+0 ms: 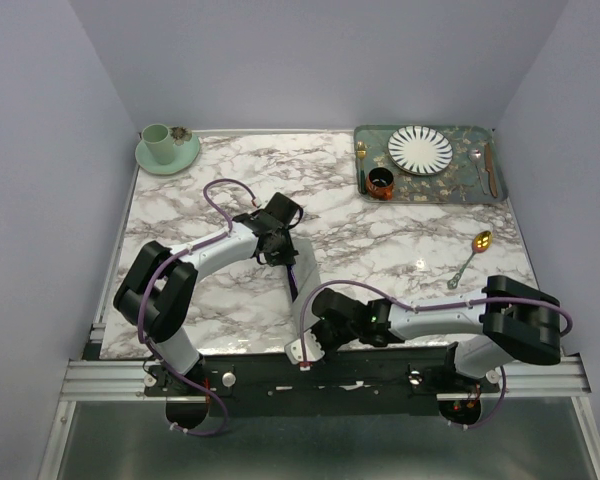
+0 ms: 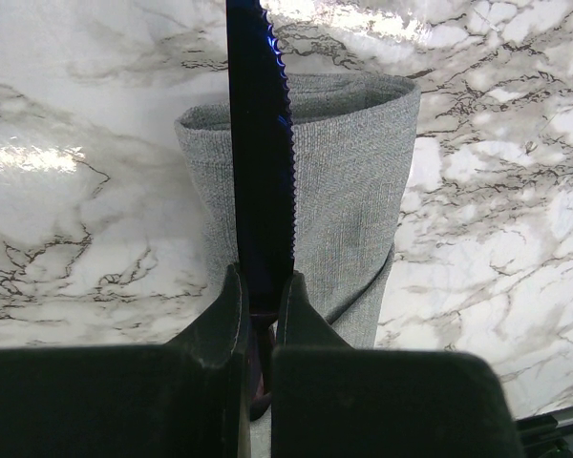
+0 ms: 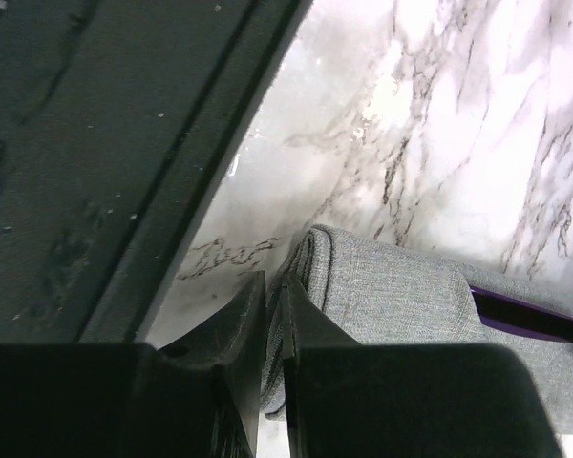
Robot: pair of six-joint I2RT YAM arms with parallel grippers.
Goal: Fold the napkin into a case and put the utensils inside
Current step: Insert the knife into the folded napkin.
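Observation:
The grey napkin [image 2: 353,191] lies folded into a narrow case, its open end showing in the left wrist view. My left gripper [image 2: 263,277] is shut on a dark blue serrated knife [image 2: 263,143], whose blade runs lengthwise along the case. In the right wrist view my right gripper [image 3: 275,281] pinches the folded edge of the napkin [image 3: 392,286] near the table's front edge, and the knife [image 3: 525,315] shows at the far end. A spoon with a gold-orange bowl [image 1: 472,256] lies on the marble to the right. From above, the left gripper [image 1: 276,250] and right gripper [image 1: 308,345] partly hide the cloth.
A green tray [image 1: 460,190] at the back right carries a striped plate [image 1: 420,149], an orange cup [image 1: 381,182], a small gold fork [image 1: 361,155] and another utensil. A mint cup on a saucer [image 1: 167,148] stands at the back left. The metal rail [image 3: 95,172] borders the near edge.

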